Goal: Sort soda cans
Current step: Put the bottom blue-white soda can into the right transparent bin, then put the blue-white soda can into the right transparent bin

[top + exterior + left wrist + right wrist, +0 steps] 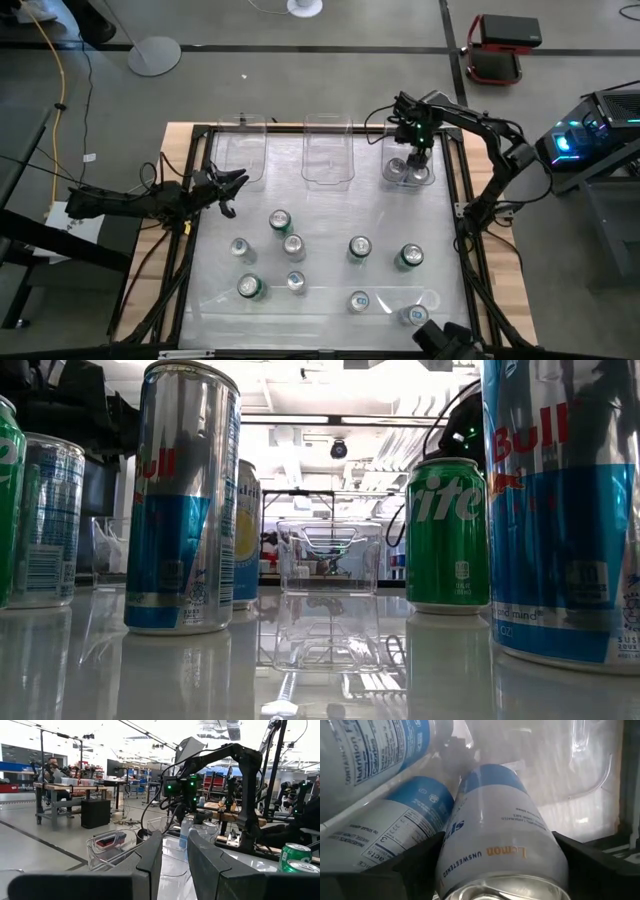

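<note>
Silver aluminium tops mark the soda cans [293, 246] left standing upright on the near half of the table [330, 215], some of them close together, green ones and silver-and-blue ones mixed; from the low view a green can [447, 535] and a silver-and-blue can [185, 500] are seen standing with a wide lane between them, presumably so that each can be reached from above without its neighbours being knocked. At the table's left edge the left gripper [228, 192] is held well above the surface, its fingers [150, 862] drawn close together with only a narrow gap and nothing between them; it is judged to be waiting. Farther back, three clear bins are set in a row along the far edge: the left bin [240, 150] and the middle bin [327, 150] look empty, so room is left there for the other kinds. In the right bin [408, 170] the right gripper [415, 157] is lowered, its jaws spread wide on either side of a white lemon can [502, 845] resting beside two blue-and-white cans, seemingly just let go. The bin walls stand close around it, so a straight lift would be called for.
</note>
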`<action>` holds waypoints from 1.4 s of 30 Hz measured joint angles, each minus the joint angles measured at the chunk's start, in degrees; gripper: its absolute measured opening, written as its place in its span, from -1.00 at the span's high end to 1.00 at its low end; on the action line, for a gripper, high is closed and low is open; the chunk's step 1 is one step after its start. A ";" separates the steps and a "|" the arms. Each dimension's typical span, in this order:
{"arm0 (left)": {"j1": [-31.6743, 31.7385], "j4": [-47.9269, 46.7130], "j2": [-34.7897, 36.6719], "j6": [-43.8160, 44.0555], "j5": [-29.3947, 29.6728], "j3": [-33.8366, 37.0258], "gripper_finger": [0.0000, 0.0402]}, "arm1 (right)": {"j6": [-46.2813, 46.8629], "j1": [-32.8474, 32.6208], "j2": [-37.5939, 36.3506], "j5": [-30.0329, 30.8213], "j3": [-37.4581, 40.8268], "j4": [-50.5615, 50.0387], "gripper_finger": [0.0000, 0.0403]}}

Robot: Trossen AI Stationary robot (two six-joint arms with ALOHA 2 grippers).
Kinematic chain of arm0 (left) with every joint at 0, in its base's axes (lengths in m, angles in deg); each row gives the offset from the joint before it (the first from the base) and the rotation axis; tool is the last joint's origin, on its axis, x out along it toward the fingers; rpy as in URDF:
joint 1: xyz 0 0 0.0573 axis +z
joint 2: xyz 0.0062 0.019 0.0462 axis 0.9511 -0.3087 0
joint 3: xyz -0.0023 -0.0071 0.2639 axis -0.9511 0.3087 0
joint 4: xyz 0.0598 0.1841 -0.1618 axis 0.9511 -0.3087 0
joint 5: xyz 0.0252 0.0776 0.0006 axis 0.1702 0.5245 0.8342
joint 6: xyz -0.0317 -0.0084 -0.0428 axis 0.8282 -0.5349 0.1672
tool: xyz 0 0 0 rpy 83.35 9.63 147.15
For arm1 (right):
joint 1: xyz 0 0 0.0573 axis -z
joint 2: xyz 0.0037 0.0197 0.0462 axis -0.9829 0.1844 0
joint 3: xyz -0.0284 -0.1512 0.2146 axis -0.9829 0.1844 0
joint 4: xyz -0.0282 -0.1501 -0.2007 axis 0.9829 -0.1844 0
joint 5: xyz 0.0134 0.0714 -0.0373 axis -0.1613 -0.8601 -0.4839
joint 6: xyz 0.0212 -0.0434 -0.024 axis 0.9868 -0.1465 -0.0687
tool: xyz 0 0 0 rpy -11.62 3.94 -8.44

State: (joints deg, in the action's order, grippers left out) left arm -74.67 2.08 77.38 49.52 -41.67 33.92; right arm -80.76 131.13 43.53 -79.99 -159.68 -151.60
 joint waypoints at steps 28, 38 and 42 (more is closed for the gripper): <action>-0.02 0.85 0.00 -0.13 0.28 0.00 0.61 | 8.24 -4.41 0.03 11.57 -13.52 -14.20 -0.64; -0.05 4.44 0.00 -3.54 -0.23 0.00 0.61 | 18.19 -20.01 -8.93 13.50 -15.75 -6.73 -0.64; -0.35 -0.78 -0.44 -3.20 -4.23 0.00 0.61 | 26.42 -31.42 -15.53 13.37 -10.40 8.78 -0.64</action>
State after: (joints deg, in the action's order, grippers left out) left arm -75.02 1.30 76.94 46.32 -45.89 33.92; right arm -54.34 99.72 27.99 -66.62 -170.08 -142.82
